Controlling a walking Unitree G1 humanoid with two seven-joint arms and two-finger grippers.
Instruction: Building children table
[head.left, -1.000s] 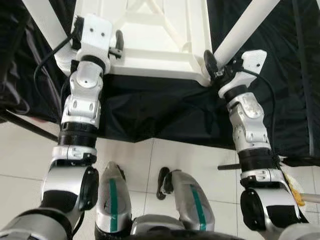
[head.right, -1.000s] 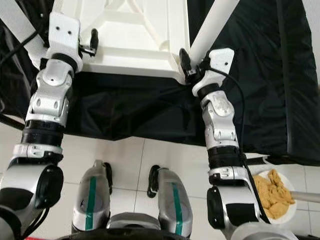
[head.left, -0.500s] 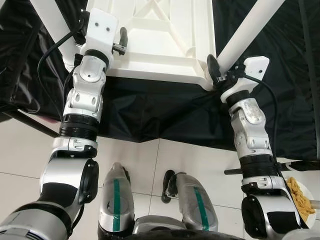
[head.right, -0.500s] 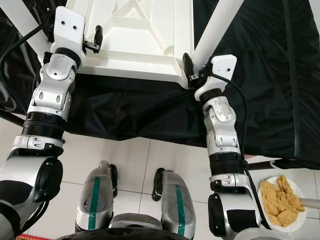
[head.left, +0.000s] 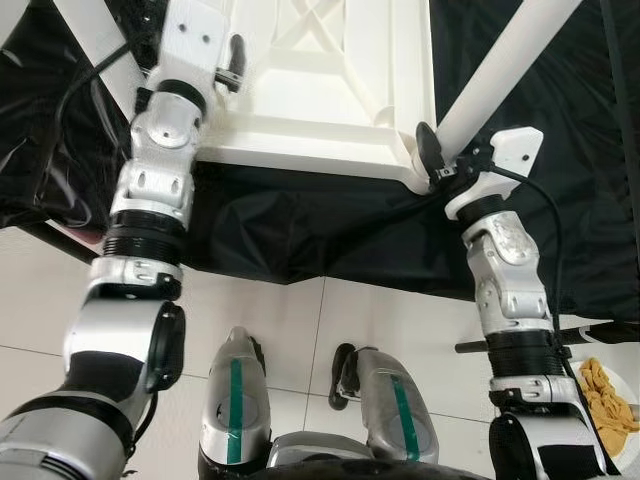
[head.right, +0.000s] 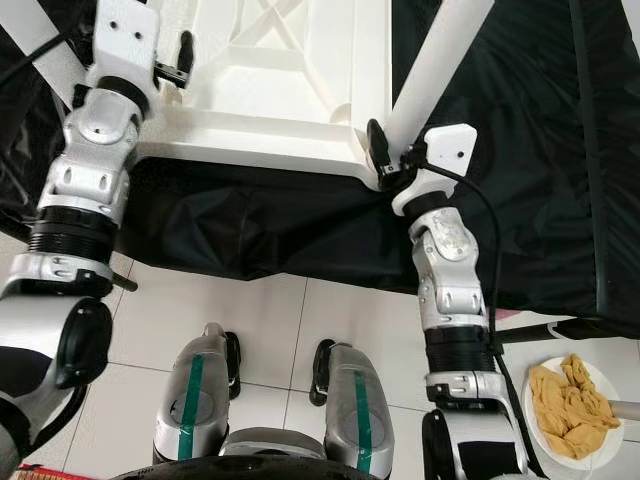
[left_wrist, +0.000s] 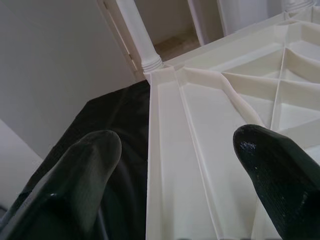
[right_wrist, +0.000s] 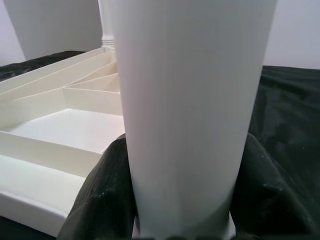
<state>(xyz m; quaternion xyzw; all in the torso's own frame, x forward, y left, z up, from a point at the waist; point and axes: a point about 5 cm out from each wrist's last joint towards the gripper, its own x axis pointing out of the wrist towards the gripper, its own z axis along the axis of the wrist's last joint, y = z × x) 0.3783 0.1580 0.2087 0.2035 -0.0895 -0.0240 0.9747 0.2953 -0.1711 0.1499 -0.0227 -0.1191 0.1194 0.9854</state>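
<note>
Here, in the left eye view, an upturned white plastic tabletop (head.left: 330, 90) lies ribbed side up on a black cloth (head.left: 300, 225) draped over a work surface, and that cloth hangs down toward pale floor tiles (head.left: 360, 310) where the robot's own silver feet stand. A plate with a crumpled yellowish cloth (head.left: 610, 395) sits on the floor, well away from the tabletop on the robot's right. A white table leg (head.left: 500, 65) rises slanting from the tabletop's near right corner, and another leg (head.left: 95, 45) slants away from the near left corner. The right gripper (head.left: 432, 160) reaches up to the base of the right leg, its arm nearly straight and upright; the left gripper (head.left: 232, 62) is raised over the tabletop's left edge. In the right eye view the same tabletop corner sits against the right wrist housing, and the plate is in full view. In the left wrist view, two black fingers (left_wrist: 85, 170) are spread wide apart above the tabletop's rim, touching nothing, with a far leg (left_wrist: 137, 35) standing at the corner beyond. In the right wrist view, both fingers (right_wrist: 107, 195) press against opposite sides of the white leg, gripping it just above the tabletop.
</note>
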